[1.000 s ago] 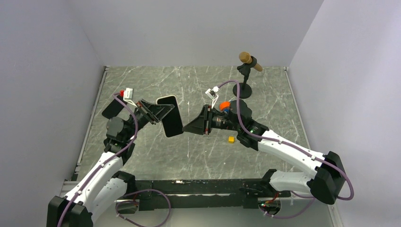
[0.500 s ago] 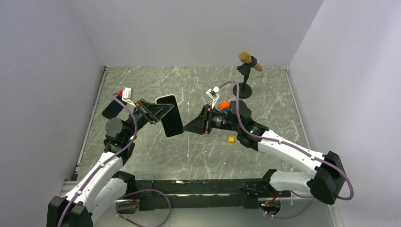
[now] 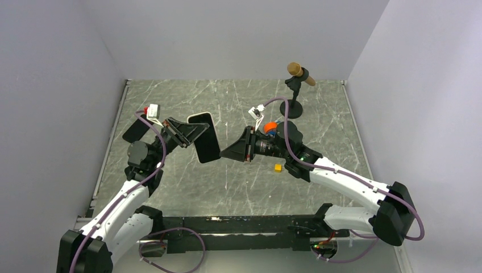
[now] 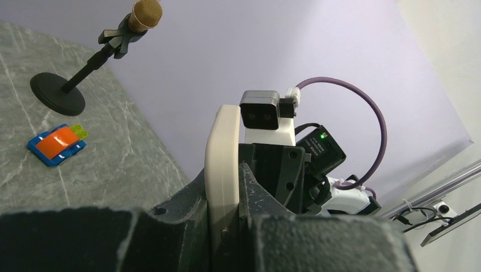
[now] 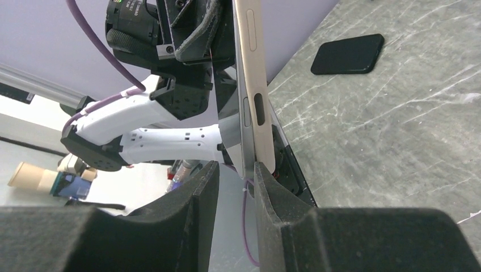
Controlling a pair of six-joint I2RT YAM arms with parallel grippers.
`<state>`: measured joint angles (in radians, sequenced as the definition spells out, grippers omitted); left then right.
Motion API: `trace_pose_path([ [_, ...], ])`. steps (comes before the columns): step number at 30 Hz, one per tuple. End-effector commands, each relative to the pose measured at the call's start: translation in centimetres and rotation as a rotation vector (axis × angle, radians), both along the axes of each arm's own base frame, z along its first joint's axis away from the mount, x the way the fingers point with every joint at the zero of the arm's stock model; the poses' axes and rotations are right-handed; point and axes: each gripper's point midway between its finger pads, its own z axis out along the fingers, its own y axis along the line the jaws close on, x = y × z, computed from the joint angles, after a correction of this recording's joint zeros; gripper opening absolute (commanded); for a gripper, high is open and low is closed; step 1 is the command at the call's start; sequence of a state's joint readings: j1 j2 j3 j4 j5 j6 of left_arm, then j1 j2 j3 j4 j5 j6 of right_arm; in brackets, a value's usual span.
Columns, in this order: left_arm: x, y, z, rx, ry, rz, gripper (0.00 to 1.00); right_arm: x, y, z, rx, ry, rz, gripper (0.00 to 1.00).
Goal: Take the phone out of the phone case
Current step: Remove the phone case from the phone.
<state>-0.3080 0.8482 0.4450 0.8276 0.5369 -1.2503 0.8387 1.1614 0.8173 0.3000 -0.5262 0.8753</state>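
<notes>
A phone with a dark screen (image 3: 207,147) sits in a cream phone case (image 3: 199,117) and is held up off the table, tilted on edge. My left gripper (image 3: 196,133) is shut on it. In the left wrist view the cream case edge (image 4: 222,164) is clamped between the dark fingers of the left gripper (image 4: 224,190). My right gripper (image 3: 223,153) points at the phone's lower right edge. In the right wrist view the cased phone (image 5: 253,79) is seen edge-on. Its lower corner reaches the mouth of the right gripper (image 5: 235,170), whose jaws stand apart.
A microphone on a round black stand (image 3: 295,85) is at the back right. An orange and blue item (image 4: 57,144) lies on the marble table (image 3: 239,187), and a small yellow block (image 3: 278,168) is beside the right arm. A flat black slab (image 5: 347,54) lies on the table.
The left arm has shifted very slightly. The phone and both grippers stay almost where they were.
</notes>
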Motion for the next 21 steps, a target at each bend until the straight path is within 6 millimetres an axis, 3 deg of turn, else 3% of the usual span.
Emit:
trace_pose_path([
  [1, -0.7, 0.6, 2.8, -0.03, -0.122, 0.031, 0.0, -0.9, 0.1, 1.6, 0.058, -0.034, 0.03, 0.33],
  [7, -0.3, 0.5, 2.7, -0.033, -0.127, 0.035, 0.0, -1.2, 0.5, 0.7, 0.067, -0.002, 0.045, 0.32],
  [16, -0.2, 0.4, 2.3, -0.019, -0.121, 0.029, 0.0, -1.2, 0.6, 0.9, 0.07, -0.013, 0.049, 0.32],
  [21, -1.6, -0.1, 3.1, -0.062, -0.137, -0.053, 0.0, -0.8, 1.1, 0.6, 0.075, -0.001, 0.052, 0.34],
])
